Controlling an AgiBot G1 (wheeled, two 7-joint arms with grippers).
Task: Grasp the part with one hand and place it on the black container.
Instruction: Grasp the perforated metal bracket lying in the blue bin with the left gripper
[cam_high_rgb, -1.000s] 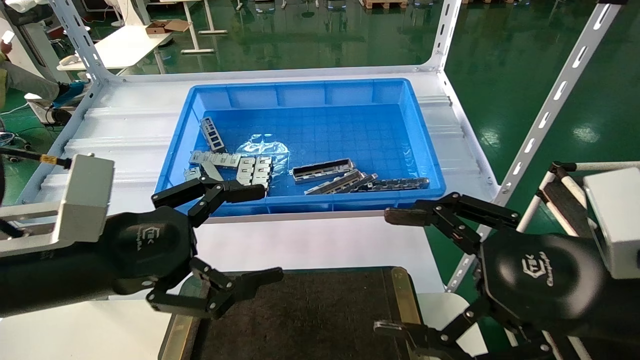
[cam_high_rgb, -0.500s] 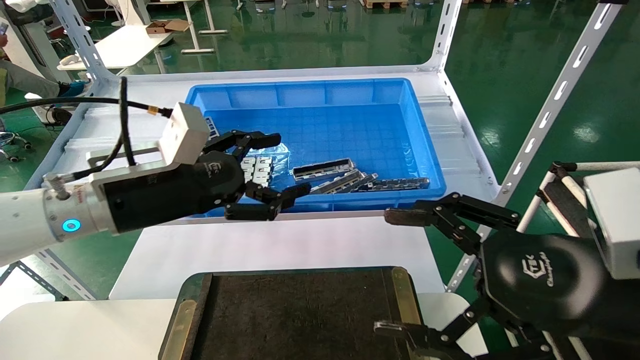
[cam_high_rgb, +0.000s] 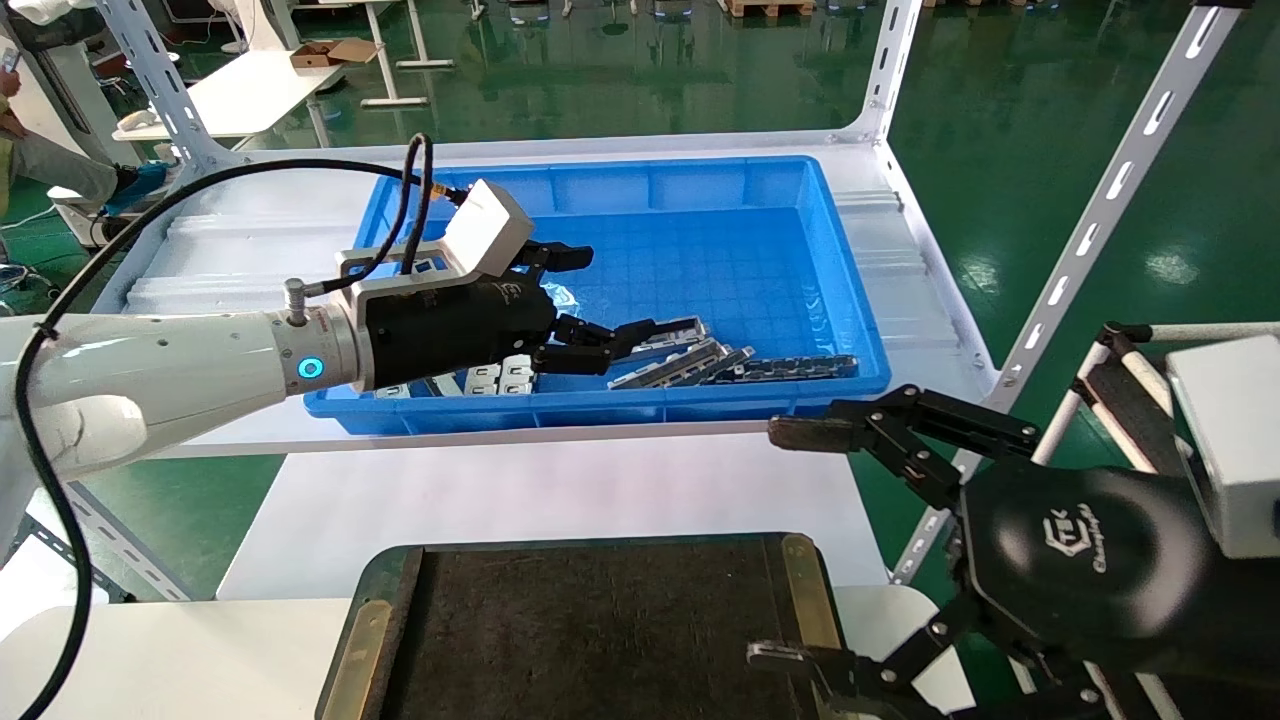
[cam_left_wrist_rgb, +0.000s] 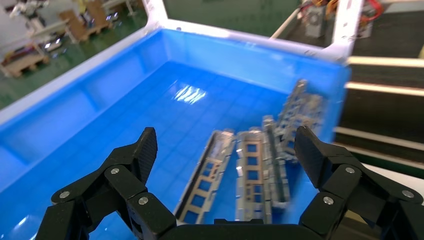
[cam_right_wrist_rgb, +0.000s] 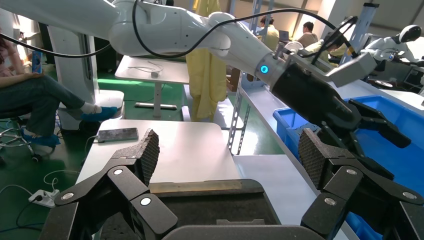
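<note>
Over the blue bin (cam_high_rgb: 760, 190), the left hand (cam_high_rgb: 590, 305) hangs with its fingers (cam_left_wrist_rgb: 140, 150) spread wide and nothing between them. Directly beneath and just ahead of its fingertips lies the part (cam_high_rgb: 672, 332), a silver-grey channel strip with rectangular cutouts, resting on the bin floor; in the left wrist view the part (cam_left_wrist_rgb: 206, 175) sits between the two finger tips, untouched. Alongside it, on the side away from the hand's wrist, lie slimmer dark bars (cam_high_rgb: 790, 368). Pale stamped plates (cam_high_rgb: 500, 376) lie under the palm. The black container (cam_high_rgb: 600, 630) sits on the white worktop (cam_high_rgb: 560, 490), much nearer the robot than the left hand is, and bare. The right hand (cam_high_rgb: 790, 545) is parked beside that container, fingers wide apart, holding nothing.
</note>
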